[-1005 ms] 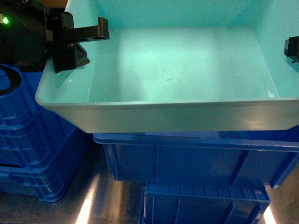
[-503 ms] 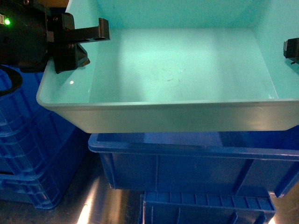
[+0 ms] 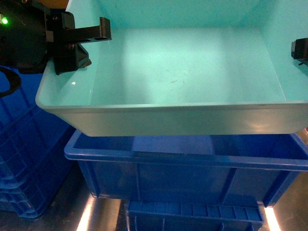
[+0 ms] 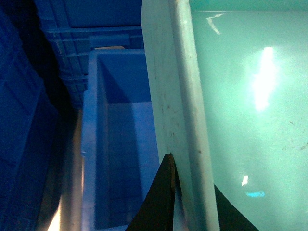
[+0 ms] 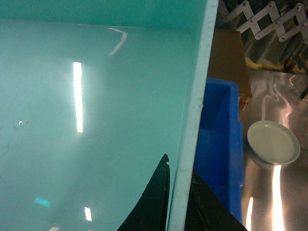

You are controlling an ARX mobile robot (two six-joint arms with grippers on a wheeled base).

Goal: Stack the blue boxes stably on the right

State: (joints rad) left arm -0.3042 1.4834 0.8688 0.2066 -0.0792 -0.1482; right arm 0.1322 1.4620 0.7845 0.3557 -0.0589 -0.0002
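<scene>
One of the blue boxes, a light turquoise tub, hangs in the air and fills the upper head view. My left gripper is shut on its left wall, one finger inside and one outside. In the left wrist view the tub's rim runs between the left gripper's black fingers. My right gripper shows only at the right edge. In the right wrist view the right gripper is shut on the tub's right wall. The tub is empty.
Right under the tub stands an open dark blue crate, with another crate below it. More dark blue crates are stacked at left. A white plate and a cardboard box sit on the metal surface at right.
In the head view the dark blue crate below has shifted left and lower, and more of its inside shows. The tub and both grippers keep their places in view.
</scene>
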